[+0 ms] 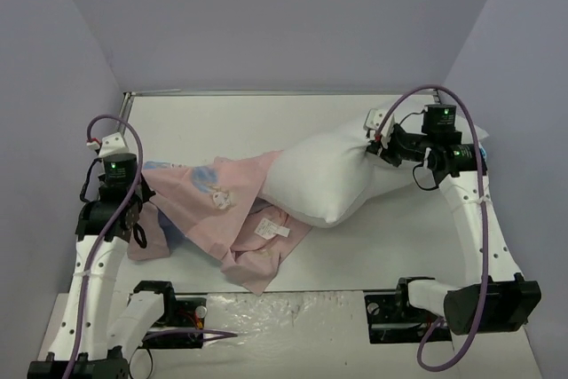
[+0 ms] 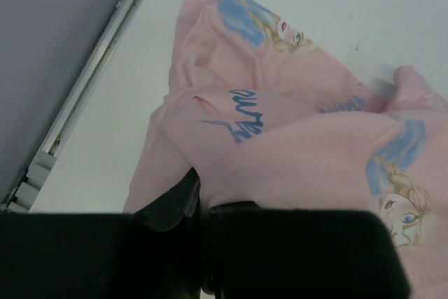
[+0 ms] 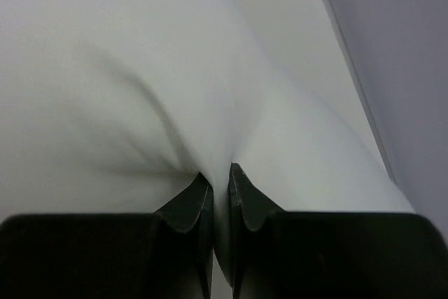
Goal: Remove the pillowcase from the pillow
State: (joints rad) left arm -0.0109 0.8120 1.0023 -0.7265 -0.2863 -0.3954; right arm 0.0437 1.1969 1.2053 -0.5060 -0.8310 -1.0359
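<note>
Pink pillowcase (image 1: 222, 210) lies bunched near the surface's (image 1: 266, 122) left edge, pinched in the closed left claw (image 2: 199, 197). The right claw (image 3: 220, 176) clamps the white pillow (image 1: 342, 175) near the right edge. Separation looks nearly complete; next, pull them farther apart.

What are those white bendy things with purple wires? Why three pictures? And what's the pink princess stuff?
Those are two robot arms, bolted at the near edge of a white table. Each ends in a gripper, a pincher with two black fingers. The big picture looks down from a camera above and behind the arms. The other two come from small cameras on the wrists, so you see the fingers up close. On the table lie a plump white pillow and its pink pillowcase with princess prints. The left gripper is pinched shut on the pillowcase. The right gripper is pinched shut on the pillow. Most of the pillow shows outside the case.
</note>
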